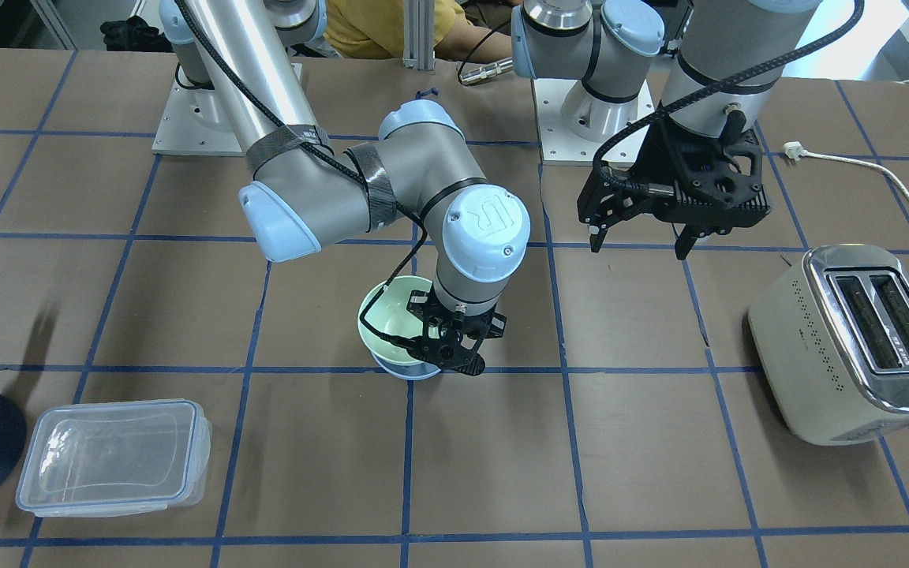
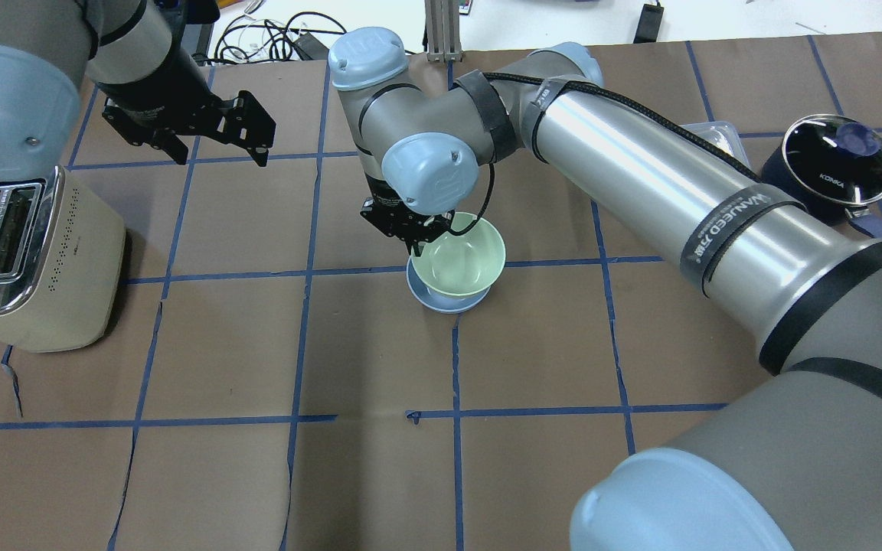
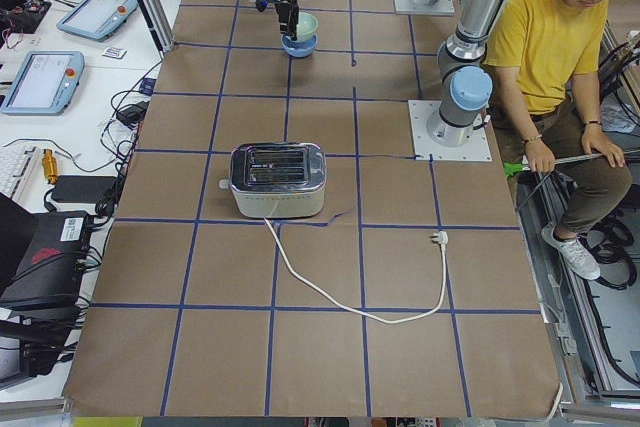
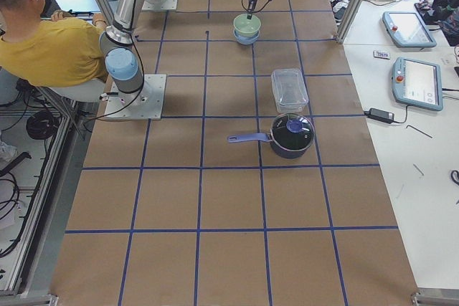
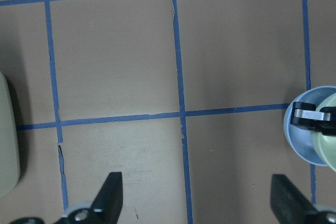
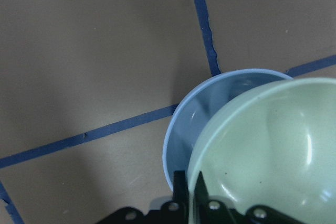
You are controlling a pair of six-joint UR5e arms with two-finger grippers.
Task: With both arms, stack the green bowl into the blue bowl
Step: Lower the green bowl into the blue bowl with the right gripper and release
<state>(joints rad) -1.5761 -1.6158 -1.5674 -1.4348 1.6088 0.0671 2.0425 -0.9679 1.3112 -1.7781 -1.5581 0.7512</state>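
right tool, green bowl, seemingly papered table

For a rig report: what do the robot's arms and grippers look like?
Left arm and right arm: silver-grey tubes, pale-blue joint caps, one stamped UR. Right arm carries a black braided cable and WANJEED band. Left gripper, right gripper: black open frames.

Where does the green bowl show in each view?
Front-facing: green bowl, centre.
Overhead: bowl, centre.
Exterior left: bowl, top centre.
Exterior right: bowl, top centre.
Left wrist: bowl, right edge.
Right wrist: bowl, lower right.
Shared landmark: blue bowl underneath it.
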